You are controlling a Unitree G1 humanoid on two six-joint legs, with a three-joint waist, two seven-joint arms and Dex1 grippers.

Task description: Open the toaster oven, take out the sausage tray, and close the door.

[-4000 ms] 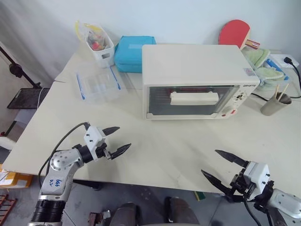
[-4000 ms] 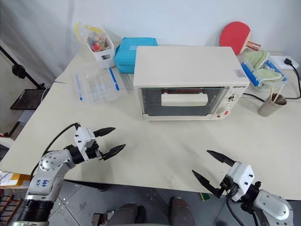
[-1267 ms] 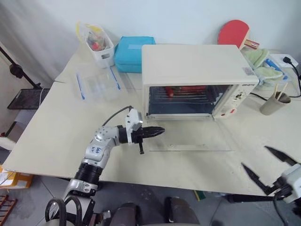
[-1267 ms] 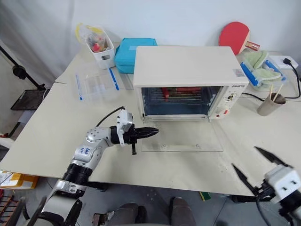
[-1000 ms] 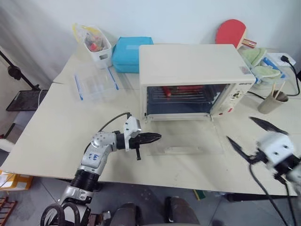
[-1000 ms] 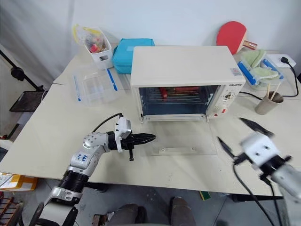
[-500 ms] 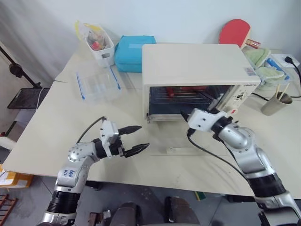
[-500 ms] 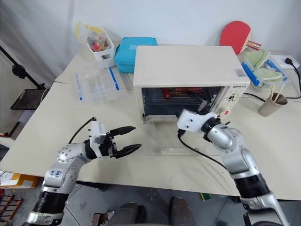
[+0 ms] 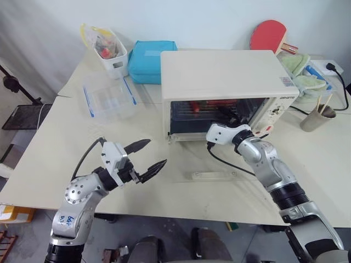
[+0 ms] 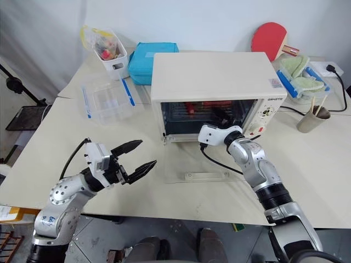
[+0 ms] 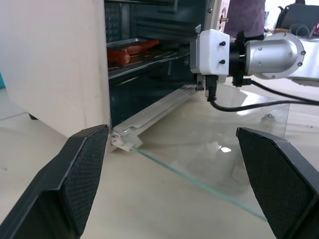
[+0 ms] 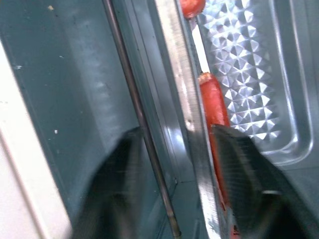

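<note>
Toward the back edge of the table point(image 9: 49, 148) stood the toaster oven point(image 9: 227, 90), and its door point(image 9: 219, 167) lay folded down flat on the tabletop in front of it, handle underneath, so the cavity was open to reach. The sausage tray point(image 12: 249, 79) sat inside on the wire rack, holding at least 2 red sausages point(image 11: 132, 50); it had not been drawn out.

The right gripper point(image 12: 192, 164) was pushed into the oven mouth, level with the rack, apparently to take the tray's front rim. In the right wrist view its 2 fingers straddled that rim, 1 on each side, with a gap between them; whether they had clamped on the metal could not be told.

The left gripper point(image 9: 147, 159) hovered over the middle of the table, beside the door's left end and close to the oven's front left corner, probably kept out of the way after the opening. Its jaws were spread wide and held nothing.

By this reading, the opening was done, and the tray and the closing remained.
</note>
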